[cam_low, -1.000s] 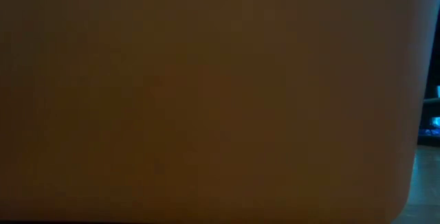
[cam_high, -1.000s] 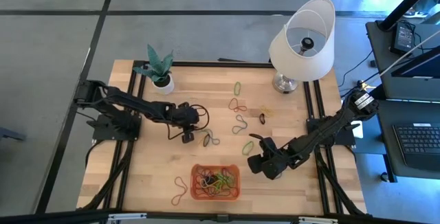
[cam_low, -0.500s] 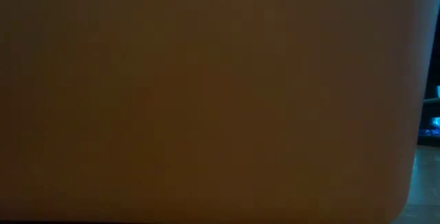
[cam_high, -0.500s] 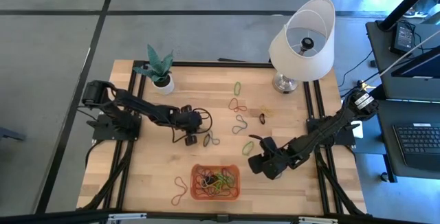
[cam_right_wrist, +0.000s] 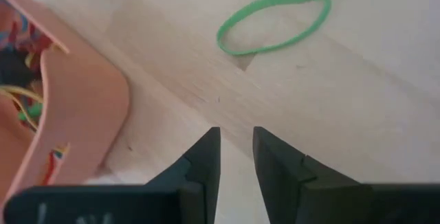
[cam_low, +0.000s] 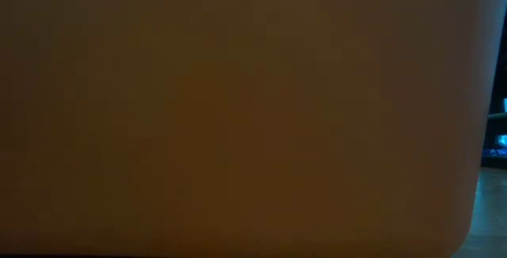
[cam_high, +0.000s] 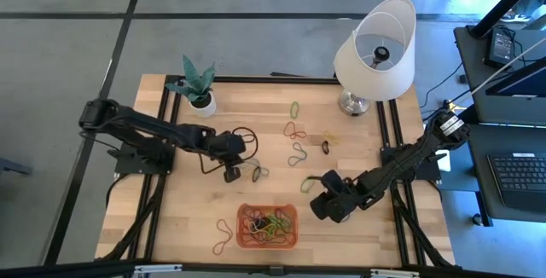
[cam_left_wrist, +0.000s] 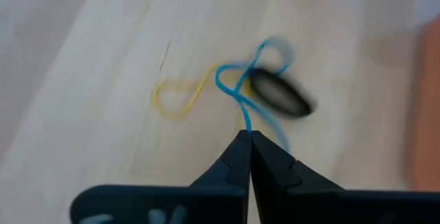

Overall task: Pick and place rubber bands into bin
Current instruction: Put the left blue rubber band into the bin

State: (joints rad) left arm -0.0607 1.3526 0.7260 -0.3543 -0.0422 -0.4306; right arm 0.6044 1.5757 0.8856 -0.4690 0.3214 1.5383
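Note:
The orange bin (cam_high: 291, 242) sits at the table's near edge with several rubber bands inside. My left gripper (cam_high: 232, 173) is low on the table's middle left, shut beside a tangle of a bluish band (cam_left_wrist: 237, 90), a yellow one (cam_left_wrist: 175, 102) and a dark one (cam_left_wrist: 278, 93). My right gripper (cam_high: 328, 206) hovers right of the bin (cam_right_wrist: 75, 114), narrowly open, with a green band (cam_right_wrist: 275, 19) lying flat ahead of it. More loose bands (cam_high: 295, 130) lie toward the table's far side. My left gripper has a strand of the bluish band (cam_left_wrist: 245, 119) pinched at its fingertips, coming from above and slanting down. The rest of that band lies on the table, tangled with the yellow and dark bands.
A white lamp (cam_high: 375, 48) stands at the far right corner and a potted plant (cam_high: 201, 97) at the far left. A brown band (cam_high: 223, 235) lies left of the bin. A dim brownish surface (cam_low: 238, 115) fills nearly all of the low view.
My left gripper reached slightly right toward the tangle of bands, then drew back a little to the left, while that arm's rear links swung. The right arm has barely shifted.

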